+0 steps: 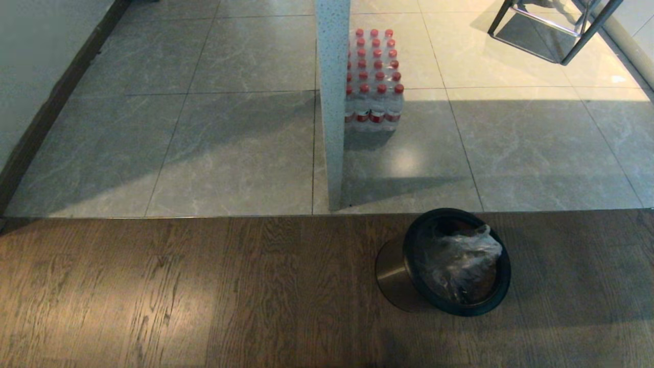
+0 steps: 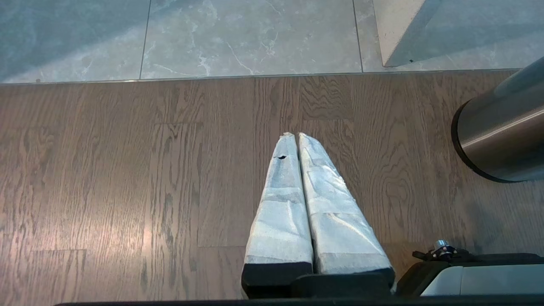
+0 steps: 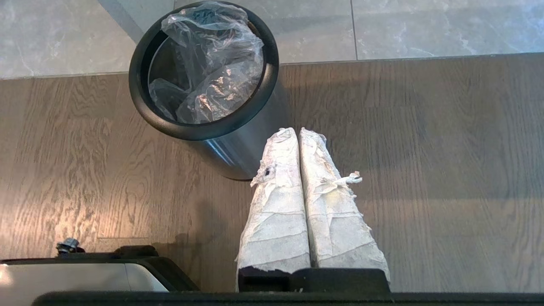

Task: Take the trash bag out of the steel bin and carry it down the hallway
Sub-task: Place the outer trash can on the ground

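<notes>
The steel bin [image 1: 393, 278] with its black rim ring [image 1: 503, 289] stands on the dark wood-plank floor, right of centre in the head view. Inside it lies the clear, crinkled trash bag [image 1: 465, 263], bunched up below the rim. In the right wrist view the steel bin [image 3: 242, 148] and the trash bag [image 3: 212, 72] sit just ahead of my right gripper [image 3: 297, 132], which is shut and empty. My left gripper [image 2: 295, 136] is shut and empty over bare planks, with the steel bin's wall [image 2: 497, 136] off to one side. Neither arm shows in the head view. Beyond the planks begins the hallway's grey tile [image 1: 230, 138].
A white speckled partition [image 1: 333, 102] stands on the tiles just beyond the plank edge. Behind it sits a shrink-wrapped pack of red-capped bottles [image 1: 375, 82]. A dark metal frame [image 1: 552, 30] stands at the far right. A wall with dark baseboard [image 1: 46, 112] runs along the left.
</notes>
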Controlling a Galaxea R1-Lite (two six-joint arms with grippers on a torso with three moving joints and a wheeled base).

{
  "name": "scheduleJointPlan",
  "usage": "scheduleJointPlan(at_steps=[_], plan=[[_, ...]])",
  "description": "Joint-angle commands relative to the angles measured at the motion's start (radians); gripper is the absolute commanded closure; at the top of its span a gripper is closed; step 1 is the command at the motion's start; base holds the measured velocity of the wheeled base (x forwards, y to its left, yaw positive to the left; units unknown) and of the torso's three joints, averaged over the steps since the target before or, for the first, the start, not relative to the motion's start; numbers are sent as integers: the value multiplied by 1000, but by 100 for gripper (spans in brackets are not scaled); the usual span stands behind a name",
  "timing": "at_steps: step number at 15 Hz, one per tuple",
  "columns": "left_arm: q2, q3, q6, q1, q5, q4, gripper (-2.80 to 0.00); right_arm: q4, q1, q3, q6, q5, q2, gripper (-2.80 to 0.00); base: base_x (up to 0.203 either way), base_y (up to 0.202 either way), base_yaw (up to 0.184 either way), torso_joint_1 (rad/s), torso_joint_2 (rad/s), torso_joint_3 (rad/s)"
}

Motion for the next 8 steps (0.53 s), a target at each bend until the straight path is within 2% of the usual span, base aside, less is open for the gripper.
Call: scheduleJointPlan(at_steps=[1,3,4,6,8], plan=[[0,0,-1,0,0,0,0,2,0,-2,6,-1,-1,0,0,0,0,0,0,0],[0,0,-1,0,0,0,0,8,0,-57,7,0,5,0,0,0,0,0,0,0],[0,0,-1,0,0,0,0,38,0,-138,7,4,30,0,0,0,0,0,0,0],[0,0,-1,0,0,0,0,157,0,-329,7,7,117,0,0,0,0,0,0,0],[0,0,-1,1,0,0,0,317,0,-542,12,10,284,0,0,0,0,0,0,0]])
